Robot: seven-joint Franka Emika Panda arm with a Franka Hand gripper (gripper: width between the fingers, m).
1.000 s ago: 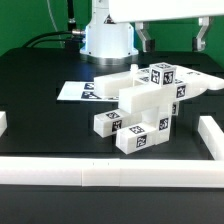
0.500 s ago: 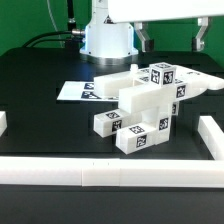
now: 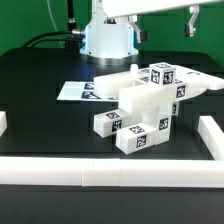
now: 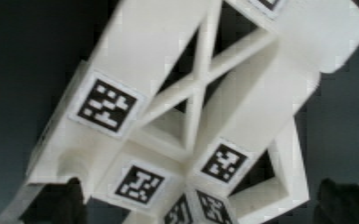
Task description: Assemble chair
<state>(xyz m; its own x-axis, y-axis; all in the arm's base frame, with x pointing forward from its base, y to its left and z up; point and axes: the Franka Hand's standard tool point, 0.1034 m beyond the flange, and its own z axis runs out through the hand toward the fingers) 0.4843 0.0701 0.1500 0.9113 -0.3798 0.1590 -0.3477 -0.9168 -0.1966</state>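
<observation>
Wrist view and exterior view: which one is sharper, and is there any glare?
Exterior view: sharp, evenly lit, the chair casts only soft shadows on the black table, no strong glare. Wrist view: soft and blurred, white plastic bright, tags readable as patterns only.

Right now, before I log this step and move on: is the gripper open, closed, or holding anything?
Gripper: open, fingers spread wide apart, holding nothing; it hangs above the chair, clear of it.

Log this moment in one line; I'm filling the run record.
claw: open, empty, above chair | chair: on table, ungripped | marker board: behind chair
</observation>
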